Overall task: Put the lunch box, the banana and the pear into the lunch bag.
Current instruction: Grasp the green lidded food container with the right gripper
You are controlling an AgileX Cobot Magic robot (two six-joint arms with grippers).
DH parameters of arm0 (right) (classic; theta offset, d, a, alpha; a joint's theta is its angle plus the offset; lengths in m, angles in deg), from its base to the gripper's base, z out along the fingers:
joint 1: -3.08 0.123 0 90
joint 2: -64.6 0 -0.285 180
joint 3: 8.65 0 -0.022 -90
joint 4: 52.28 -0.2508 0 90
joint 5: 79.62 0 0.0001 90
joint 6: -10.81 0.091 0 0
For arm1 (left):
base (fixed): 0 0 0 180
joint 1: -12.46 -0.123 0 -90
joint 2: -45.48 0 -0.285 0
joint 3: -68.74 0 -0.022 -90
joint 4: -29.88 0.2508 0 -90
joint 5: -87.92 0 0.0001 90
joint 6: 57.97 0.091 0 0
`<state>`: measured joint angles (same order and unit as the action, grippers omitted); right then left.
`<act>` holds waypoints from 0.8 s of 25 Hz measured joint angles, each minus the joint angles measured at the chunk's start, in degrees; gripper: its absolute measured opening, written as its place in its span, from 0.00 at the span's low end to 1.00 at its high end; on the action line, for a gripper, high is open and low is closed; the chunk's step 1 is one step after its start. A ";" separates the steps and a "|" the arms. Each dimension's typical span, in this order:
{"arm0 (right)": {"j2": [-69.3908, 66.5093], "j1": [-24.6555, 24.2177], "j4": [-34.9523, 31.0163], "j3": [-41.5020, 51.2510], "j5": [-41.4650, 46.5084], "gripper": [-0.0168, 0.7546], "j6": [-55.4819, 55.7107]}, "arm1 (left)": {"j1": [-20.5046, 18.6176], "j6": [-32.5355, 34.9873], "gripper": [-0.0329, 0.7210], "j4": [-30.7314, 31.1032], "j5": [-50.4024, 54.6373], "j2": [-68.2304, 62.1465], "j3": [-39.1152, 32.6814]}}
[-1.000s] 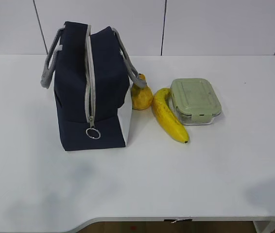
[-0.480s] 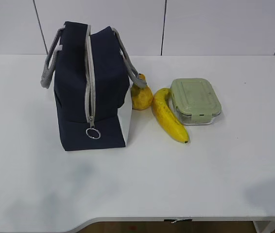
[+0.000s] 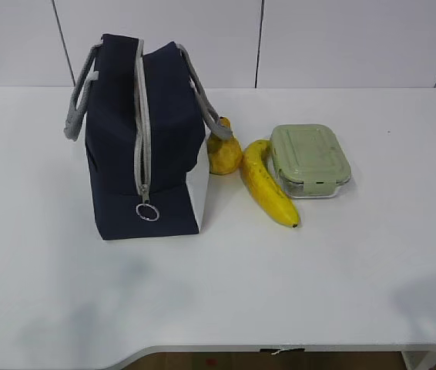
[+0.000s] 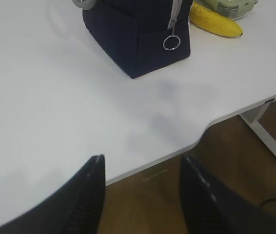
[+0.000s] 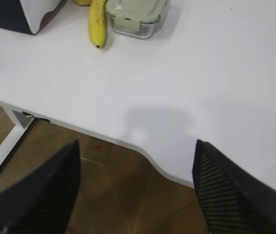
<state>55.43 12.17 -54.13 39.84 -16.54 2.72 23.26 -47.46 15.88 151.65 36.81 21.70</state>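
The lunch bag (image 3: 145, 139) stands upright on the white table (image 3: 218, 293), zipper open. At its 3 o'clock sits the pear (image 3: 224, 152), then the banana (image 3: 266, 185) touching the lunch box (image 3: 310, 159). The left gripper (image 4: 140, 192) and the right gripper (image 5: 135, 187) hang near the table edge with jaws apart, both empty.

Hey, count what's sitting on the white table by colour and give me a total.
Navy: 1, the boxy navy-blue fabric lunch bag
Yellow: 2, the curved yellow banana and the speckled yellow-brown pear
Green: 1, the clear lunch box with pale green lid
Total: 4
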 joint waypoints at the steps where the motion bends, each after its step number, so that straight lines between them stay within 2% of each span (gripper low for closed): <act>1: 0.00 0.00 1.12 -0.08 -0.33 0.77 0.66 | 0.00 0.00 0.58 -0.11 -0.03 0.00 0.00; 4: 0.00 0.00 4.30 -0.08 -1.00 0.77 1.71 | 0.00 0.00 0.67 -0.11 -0.15 0.00 0.00; 7: -1.75 0.00 6.94 -0.08 -1.09 0.77 4.11 | 0.00 0.00 0.72 -0.19 -0.29 0.00 0.00; 14: -13.91 0.00 7.78 -0.25 -4.20 0.78 9.85 | 0.00 0.00 0.73 -1.23 -2.37 -4.00 0.00; 20: -25.95 0.00 7.82 -4.27 -9.25 0.78 10.93 | 0.00 0.00 0.73 -1.75 -6.65 -11.87 1.22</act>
<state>29.48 12.17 -46.31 35.58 -25.78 13.65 23.26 -47.46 14.12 145.00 24.93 22.92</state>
